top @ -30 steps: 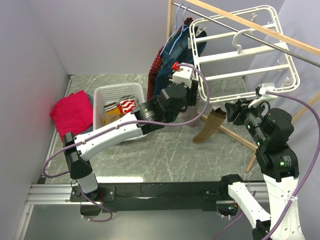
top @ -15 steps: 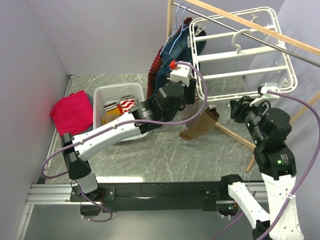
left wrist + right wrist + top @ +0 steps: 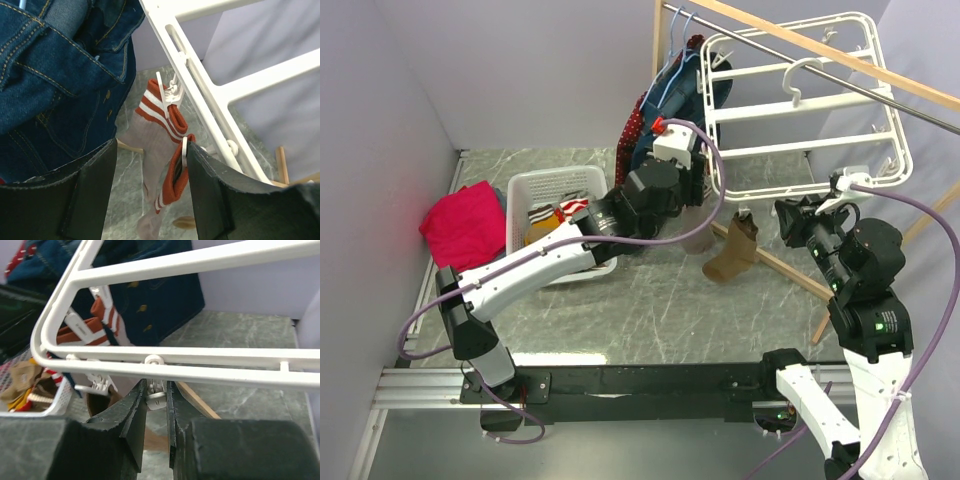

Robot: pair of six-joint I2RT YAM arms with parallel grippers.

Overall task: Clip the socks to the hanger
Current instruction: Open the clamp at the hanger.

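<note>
The white hanger (image 3: pixel 790 108) hangs tilted from a metal rod. A brown sock (image 3: pixel 730 255) dangles from a clip on the hanger's lower edge. Two grey socks with red-orange striped cuffs (image 3: pixel 161 107) (image 3: pixel 176 176) hang clipped along the hanger's rail (image 3: pixel 200 85). My left gripper (image 3: pixel 152 150) is open just below that rail; its right finger (image 3: pixel 215 195) touches the lower cuff's clip. My right gripper (image 3: pixel 157 387) sits under the hanger's rail (image 3: pixel 200 372), jaws pressed narrowly on a small white clip (image 3: pixel 157 396). Brown fabric shows below it.
A navy denim garment (image 3: pixel 655 130) on a light-blue clothes hanger hangs left of the frame. A white basket (image 3: pixel 555 185) holds more socks. A pink cloth (image 3: pixel 460 225) lies at far left. A wooden rack leg (image 3: pixel 790 272) slants across the floor.
The brown sock swung left and has dropped back to hang straight. My right jaws have narrowed onto the clip. The left arm has shifted slightly up and left.
</note>
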